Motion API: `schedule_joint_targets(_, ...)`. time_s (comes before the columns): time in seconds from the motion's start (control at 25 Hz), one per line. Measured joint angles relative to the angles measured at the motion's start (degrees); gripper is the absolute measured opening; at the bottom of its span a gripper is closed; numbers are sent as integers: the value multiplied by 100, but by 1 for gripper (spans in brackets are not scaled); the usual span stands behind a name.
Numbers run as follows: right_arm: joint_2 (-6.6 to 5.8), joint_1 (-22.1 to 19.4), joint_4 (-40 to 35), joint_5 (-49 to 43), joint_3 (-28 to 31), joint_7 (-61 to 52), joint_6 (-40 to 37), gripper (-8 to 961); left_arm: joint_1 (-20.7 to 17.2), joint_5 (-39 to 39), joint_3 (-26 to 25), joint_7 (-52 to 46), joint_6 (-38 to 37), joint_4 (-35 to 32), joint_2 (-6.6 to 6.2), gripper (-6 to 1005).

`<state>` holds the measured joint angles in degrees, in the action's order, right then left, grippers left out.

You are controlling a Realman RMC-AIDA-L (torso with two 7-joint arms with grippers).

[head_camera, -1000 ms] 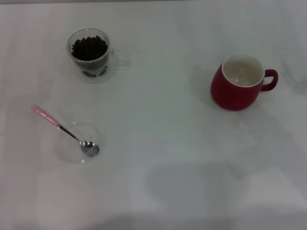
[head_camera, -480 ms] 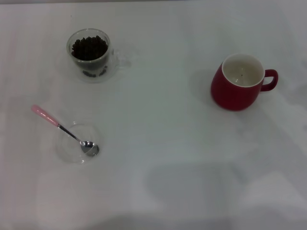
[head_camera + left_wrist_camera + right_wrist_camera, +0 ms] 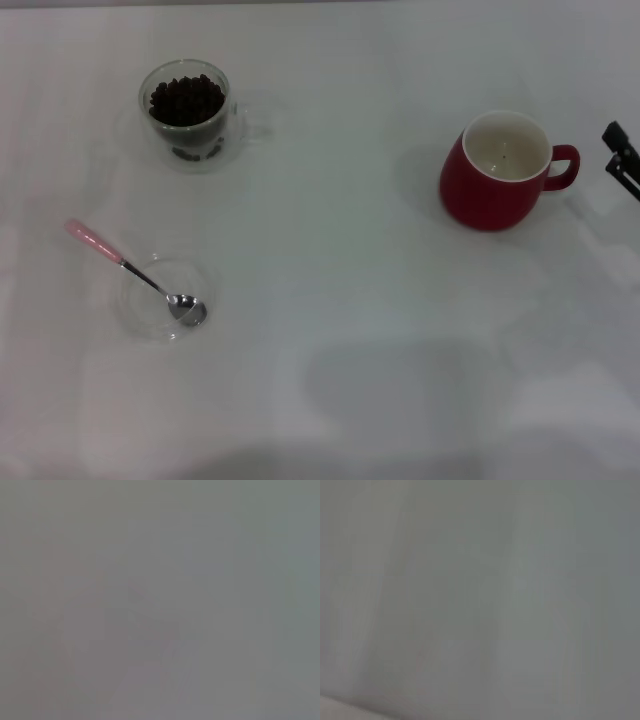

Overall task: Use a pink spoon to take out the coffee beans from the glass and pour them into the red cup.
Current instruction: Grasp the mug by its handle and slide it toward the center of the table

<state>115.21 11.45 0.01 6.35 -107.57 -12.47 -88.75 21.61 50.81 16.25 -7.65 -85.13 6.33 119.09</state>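
Observation:
In the head view the clear glass stands at the far left with a heap of dark coffee beans inside. The pink spoon lies nearer on the left, its metal bowl resting in a shallow clear dish and its pink handle sticking out over the rim. The red cup stands upright on the right, handle pointing right; its cream inside looks empty. My right gripper just shows at the right edge, fingertips apart, a short way right of the cup's handle. My left gripper is out of view.
Everything stands on a white table. Both wrist views show only a plain grey surface with no objects.
My right gripper's dark fingertips have come into the head view at the right edge, beside the red cup's handle. The objects have not moved.

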Motion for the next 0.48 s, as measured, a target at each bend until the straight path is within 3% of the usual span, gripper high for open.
schedule_joint_targets(0.48,7,36,-79,-411,-33,13,1017,869,13,8,0,10,6,-9,0,885)
